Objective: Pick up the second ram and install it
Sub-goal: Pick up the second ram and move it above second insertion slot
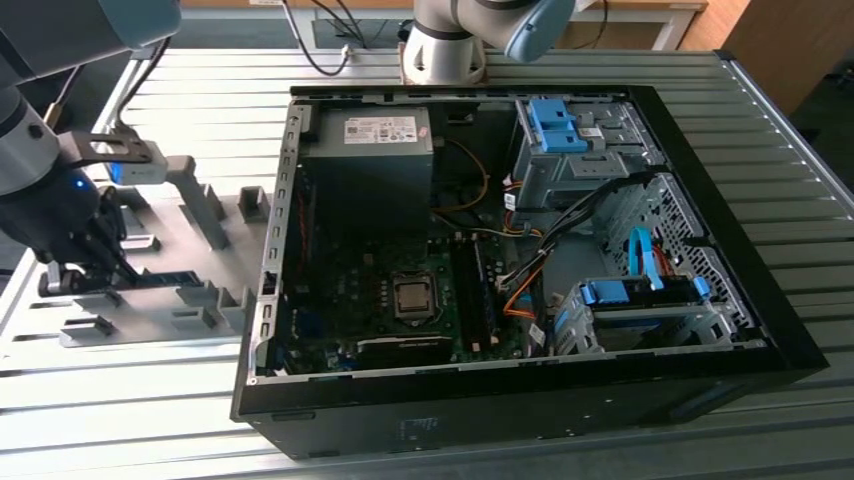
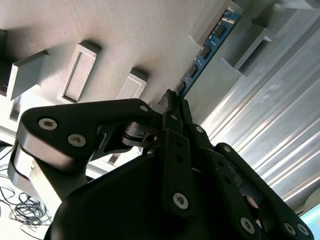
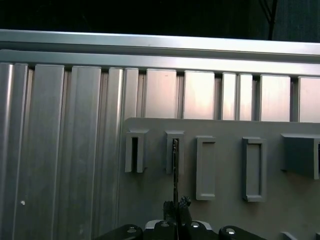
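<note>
Two black fingers (image 2: 174, 150) of the gripper (image 2: 173, 100) are clenched on one end of the second ram (image 2: 206, 50). The blue-green stick stands on edge among grey blocks (image 2: 252, 50) on the fixture plate (image 2: 125, 35). Beside the plate sits the open PC case (image 1: 534, 425).

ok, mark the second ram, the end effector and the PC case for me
second ram (image 2: 204, 54): second wrist view, middle of the board
end effector (image 3: 176, 206): first wrist view, midway between its fingertips
PC case (image 1: 467, 425): exterior view, black outer wall
</note>
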{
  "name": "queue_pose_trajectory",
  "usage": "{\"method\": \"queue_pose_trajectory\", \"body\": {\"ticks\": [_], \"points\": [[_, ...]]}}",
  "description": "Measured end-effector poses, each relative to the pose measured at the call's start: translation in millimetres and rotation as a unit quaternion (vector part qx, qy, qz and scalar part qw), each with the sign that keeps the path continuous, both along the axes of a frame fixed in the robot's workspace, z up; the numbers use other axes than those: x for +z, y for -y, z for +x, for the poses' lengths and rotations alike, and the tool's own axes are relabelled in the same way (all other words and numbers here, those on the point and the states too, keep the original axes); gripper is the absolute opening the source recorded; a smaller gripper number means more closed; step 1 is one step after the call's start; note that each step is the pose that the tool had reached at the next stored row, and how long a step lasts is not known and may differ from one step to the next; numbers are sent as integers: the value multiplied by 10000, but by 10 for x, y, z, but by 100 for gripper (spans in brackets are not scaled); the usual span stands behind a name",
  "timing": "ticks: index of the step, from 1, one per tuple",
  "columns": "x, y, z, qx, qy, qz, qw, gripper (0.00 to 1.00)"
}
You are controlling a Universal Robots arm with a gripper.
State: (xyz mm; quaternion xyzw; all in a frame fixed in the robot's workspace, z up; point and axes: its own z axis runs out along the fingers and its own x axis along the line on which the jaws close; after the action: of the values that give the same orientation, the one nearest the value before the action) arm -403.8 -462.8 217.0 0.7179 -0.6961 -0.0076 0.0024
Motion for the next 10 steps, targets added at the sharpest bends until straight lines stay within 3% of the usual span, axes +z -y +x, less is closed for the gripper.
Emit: {"method": "queue_pose_trajectory", "body": {"ticks": [10], "points": [[79, -1, 0, 0, 1, 1, 10000, 14]]}}
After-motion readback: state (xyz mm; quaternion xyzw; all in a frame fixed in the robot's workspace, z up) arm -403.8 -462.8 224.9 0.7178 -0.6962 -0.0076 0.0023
